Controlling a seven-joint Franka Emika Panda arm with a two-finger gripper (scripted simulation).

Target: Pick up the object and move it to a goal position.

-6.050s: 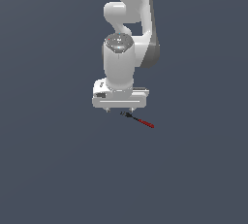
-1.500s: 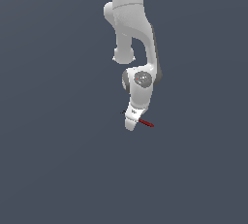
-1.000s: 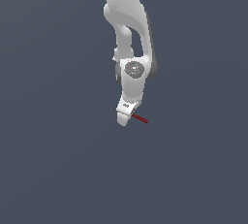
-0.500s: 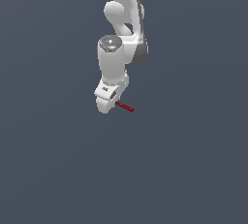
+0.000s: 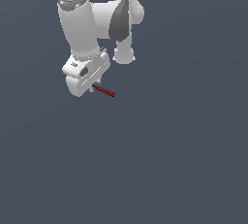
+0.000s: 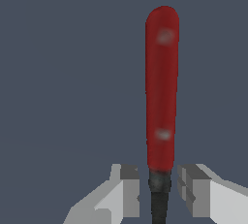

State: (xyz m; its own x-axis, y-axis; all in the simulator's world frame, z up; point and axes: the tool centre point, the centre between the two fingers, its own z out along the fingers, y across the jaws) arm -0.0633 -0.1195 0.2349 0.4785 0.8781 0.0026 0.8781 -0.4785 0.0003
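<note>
The object is a thin utensil with a red handle and a dark end about as long. In the exterior view it juts out from under my white gripper (image 5: 94, 87) toward the exterior view's right, held off the ground. In the wrist view the red handle (image 6: 162, 82) runs straight away from the hand, and its black end sits between my two grey fingertips. My gripper (image 6: 159, 183) is shut on that dark end, with one finger (image 6: 128, 189) on each side of it. The goal position is not marked in either view.
Plain dark grey-blue ground fills both views. The white arm (image 5: 80, 29) rises above the gripper toward the top of the exterior view.
My gripper has moved up and toward the exterior view's left, carrying the utensil with it. The wrist has also turned, and the arm now looks larger in the frame.
</note>
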